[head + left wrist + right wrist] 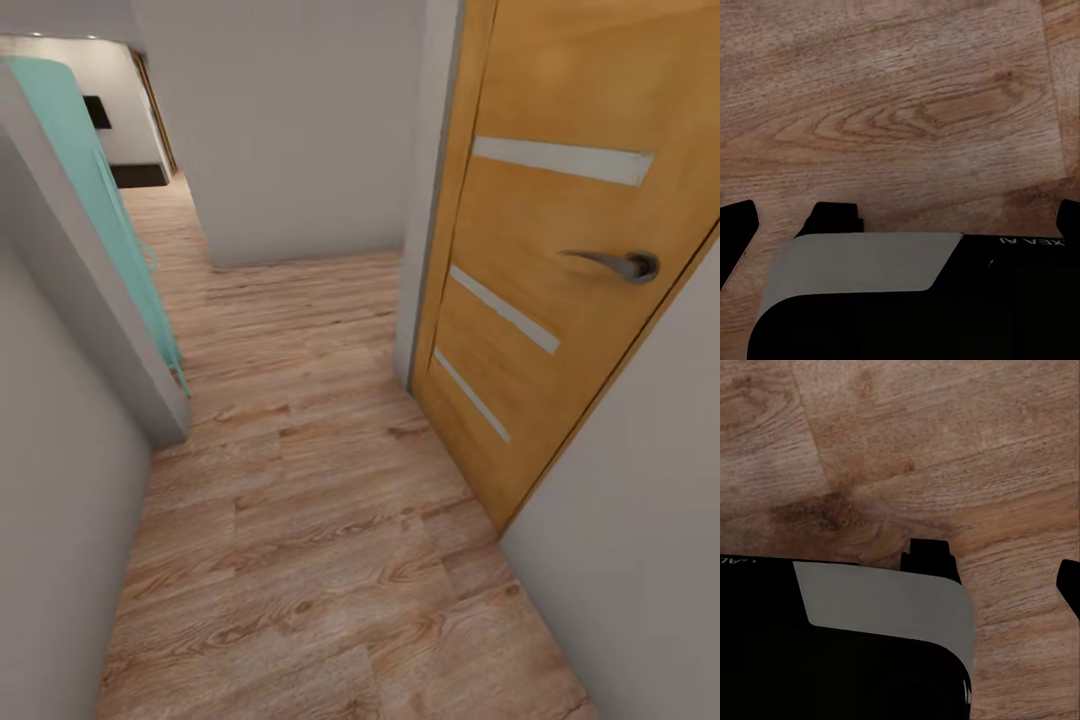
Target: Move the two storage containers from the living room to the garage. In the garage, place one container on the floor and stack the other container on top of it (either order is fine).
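Head view: a light wood plank floor (320,520) runs down a corridor between pale grey walls (300,120), past an orange-brown wooden door (560,270) with a metal lever handle (615,263) and a mint-green panel (110,220).

Left wrist view: the left gripper (907,217) hangs over the planks, fingertips apart, holding nothing.

Right wrist view: the right gripper (997,574) likewise, parted and empty.

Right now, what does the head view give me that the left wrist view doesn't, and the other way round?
Head view alone: a corridor with a wooden door and its metal handle on the right, grey walls, a turquoise door on the left, and a passage leading further back. Left wrist view alone: the left end effector, with dark fingertips spread apart over bare planks, holding nothing, and the robot's dark and grey body. Shared: the wood plank floor.
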